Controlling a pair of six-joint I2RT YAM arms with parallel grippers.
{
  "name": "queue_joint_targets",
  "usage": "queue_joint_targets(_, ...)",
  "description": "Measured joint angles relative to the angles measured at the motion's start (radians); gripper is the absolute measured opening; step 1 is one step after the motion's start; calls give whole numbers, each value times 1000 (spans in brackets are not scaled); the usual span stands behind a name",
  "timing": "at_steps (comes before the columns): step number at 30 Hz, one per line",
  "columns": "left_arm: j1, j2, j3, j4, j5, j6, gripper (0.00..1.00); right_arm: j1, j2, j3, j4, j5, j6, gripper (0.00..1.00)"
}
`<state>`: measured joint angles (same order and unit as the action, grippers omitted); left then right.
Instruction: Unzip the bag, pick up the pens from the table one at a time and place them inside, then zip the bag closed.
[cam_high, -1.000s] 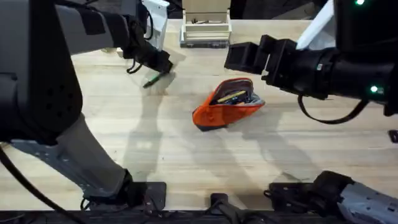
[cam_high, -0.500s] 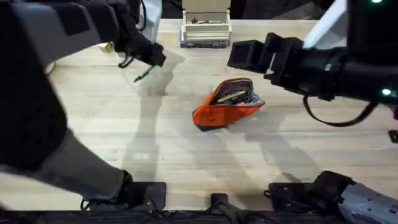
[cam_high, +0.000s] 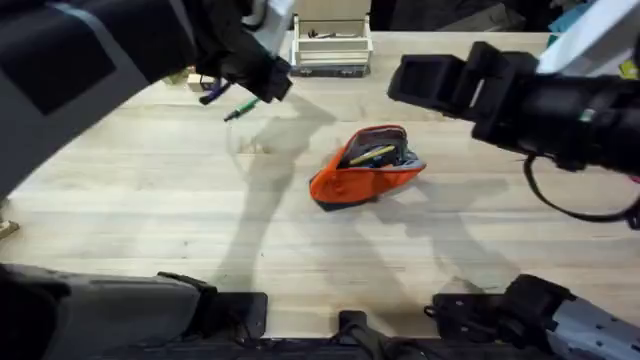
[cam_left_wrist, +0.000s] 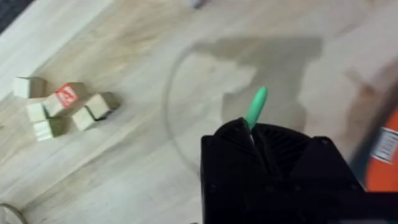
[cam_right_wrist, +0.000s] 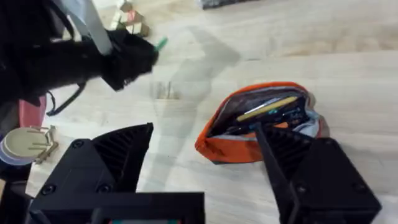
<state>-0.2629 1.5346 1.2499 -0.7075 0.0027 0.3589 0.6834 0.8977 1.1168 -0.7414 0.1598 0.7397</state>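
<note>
The left gripper is clamped on the green pen, lifted clear of the table near its far edge, left of the middle. The pen sticks out past the fingers at a slant, so it looks held by one end, probably so the free end can go into the bag first.

The bag lies near the middle of the table, unzipped, with its mouth gaping up and toward the far edge. Inside are dark contents and something yellow, likely a pen already dropped in; I cannot tell exactly what.

The right gripper hangs above and beside the bag with its fingers spread wide and empty, not touching the fabric. It is probably waiting to steady the bag or work the zipper.

A cluster of small wooden blocks sits on the table by the left arm, well away from the bag. A white box stands at the far edge.

The stretch of table between the pen and the bag mouth looks open. The main risk is the two arms crowding each other over the bag.
</note>
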Motion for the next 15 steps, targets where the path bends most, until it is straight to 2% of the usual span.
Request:
queue_joint_targets(6,-138,-6,85,-120,-26,-99,41,0,-50,0,-3,10,-50,998)
queue_joint_targets(15,-305,-6,153,-138,-30,-245,41,0,-141,0,-158,12,-77,998)
